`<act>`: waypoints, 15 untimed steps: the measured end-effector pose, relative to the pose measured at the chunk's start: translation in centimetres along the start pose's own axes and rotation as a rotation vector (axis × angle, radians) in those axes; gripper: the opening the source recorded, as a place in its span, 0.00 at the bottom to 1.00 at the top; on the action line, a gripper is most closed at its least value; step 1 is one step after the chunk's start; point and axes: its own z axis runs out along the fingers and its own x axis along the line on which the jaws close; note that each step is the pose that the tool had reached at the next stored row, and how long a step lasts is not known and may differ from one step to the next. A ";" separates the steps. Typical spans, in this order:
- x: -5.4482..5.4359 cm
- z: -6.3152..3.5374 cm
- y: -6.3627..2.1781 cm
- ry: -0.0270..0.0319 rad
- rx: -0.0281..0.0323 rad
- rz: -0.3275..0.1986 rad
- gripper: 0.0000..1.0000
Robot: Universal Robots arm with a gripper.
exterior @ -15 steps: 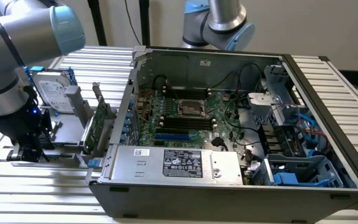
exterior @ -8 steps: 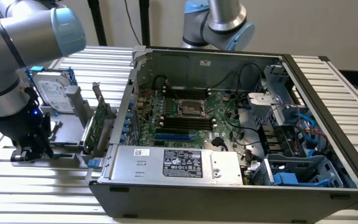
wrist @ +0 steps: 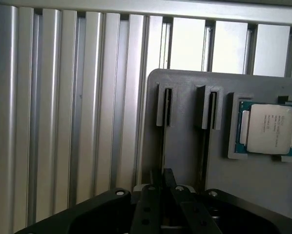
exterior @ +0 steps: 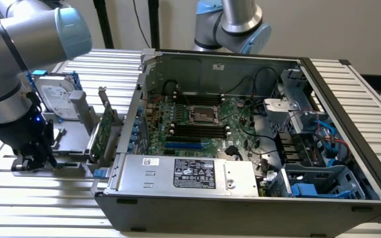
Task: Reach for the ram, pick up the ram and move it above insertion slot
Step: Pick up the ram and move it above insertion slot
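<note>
My gripper (exterior: 37, 159) hangs low over the grey holder (exterior: 71, 136) that lies on the ribbed table at the exterior view's left, outside the open computer case (exterior: 243, 198). In the wrist view its black fingers (wrist: 151, 195) stand drawn together on a thin dark strip, the ram (wrist: 161, 146) seen edge-on. The ram stands in one of the two narrow grooves of the holder (wrist: 185, 151). The long black insertion slots (exterior: 200, 130) lie on the motherboard inside the case, far from the gripper toward the exterior view's right.
A tall green expansion card (exterior: 104, 130) and a hard drive (exterior: 55, 101) stand upright beside the gripper. A processor chip (wrist: 268, 129) sits in a pocket of the holder. The case's metal wall (exterior: 134, 124) rises between holder and motherboard. A second arm (exterior: 233, 25) stands behind the case.
</note>
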 end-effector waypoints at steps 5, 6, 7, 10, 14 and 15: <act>0.0 -0.97 0.00 -0.0009 -0.0033 0.000 0.13; 0.0 -1.27 -0.01 -0.0009 -0.0039 0.000 0.13; 0.0 -1.62 0.00 -0.0011 -0.0045 0.000 0.13; 0.0 -2.96 0.01 -0.0011 -0.0054 0.000 0.13; 0.0 -4.79 -0.01 -0.0011 -0.0054 0.000 0.13; 0.0 -5.24 -0.03 -0.0010 -0.0056 0.000 0.13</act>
